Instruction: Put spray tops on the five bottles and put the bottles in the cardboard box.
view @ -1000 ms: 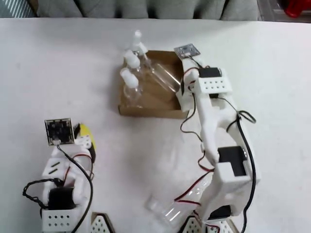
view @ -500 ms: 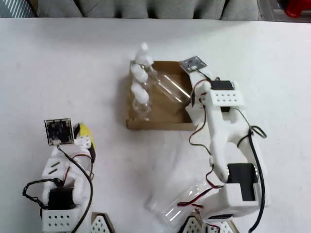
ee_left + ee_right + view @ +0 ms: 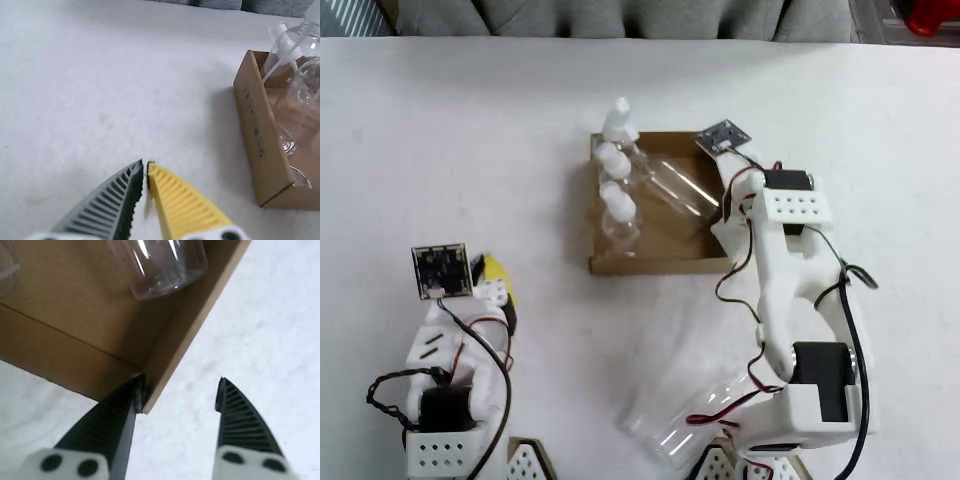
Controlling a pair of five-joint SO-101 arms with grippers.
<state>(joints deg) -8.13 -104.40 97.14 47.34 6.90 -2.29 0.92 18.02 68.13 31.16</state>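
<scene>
Box: the cardboard box is right at the right gripper. Its fingers are spread, one tip touching the box corner and the other out on bare table.
Bottles: clear bottles with white spray tops are in the box, just beyond the fingertips. A loose bottle lies well behind them, by the arm's base.
Handling: the box looks light and stiff-walled, so pinch a wall. The thin, slippery plastic bottles likely dent, so take them mid-body.
Left gripper: fingers pressed together on nothing, with the box well beyond the tips.
Writing: there is small dark print on the box's outer wall, too small to read.
</scene>
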